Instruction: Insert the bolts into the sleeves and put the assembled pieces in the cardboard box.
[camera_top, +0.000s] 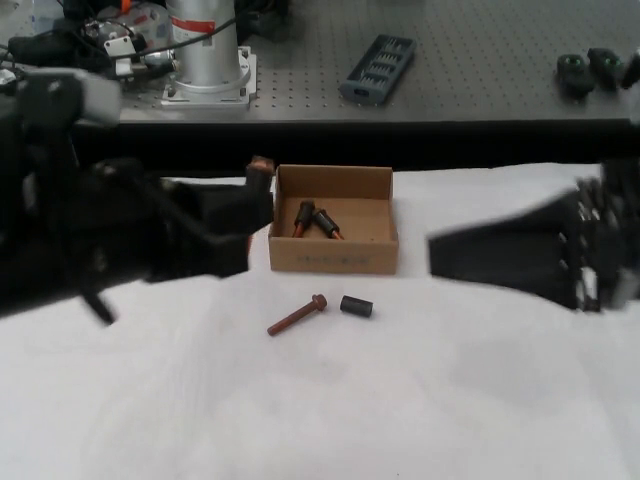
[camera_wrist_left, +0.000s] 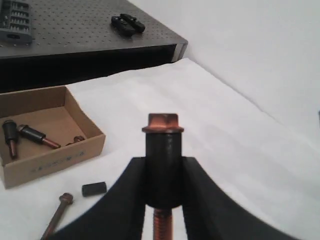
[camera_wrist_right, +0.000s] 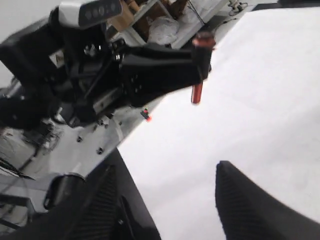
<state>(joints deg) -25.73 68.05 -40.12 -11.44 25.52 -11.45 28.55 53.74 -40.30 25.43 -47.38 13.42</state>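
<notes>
Perf. bench (camera_top: 480, 60) (grey), white cloth (camera_top: 400, 400).

Before cardboard box (camera_top: 333, 262): bolt (camera_top: 297, 316) left, sleeve (camera_top: 356, 306) right.

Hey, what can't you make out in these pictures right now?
Sleeved bolt: left wrist view's bottom edge cuts off its tip, below the left hand.
Right hand: blurred in the high view; fingers indistinct there.
Cardboard box: a small reddish bit by its wall in the left wrist view, too small to name.
</notes>
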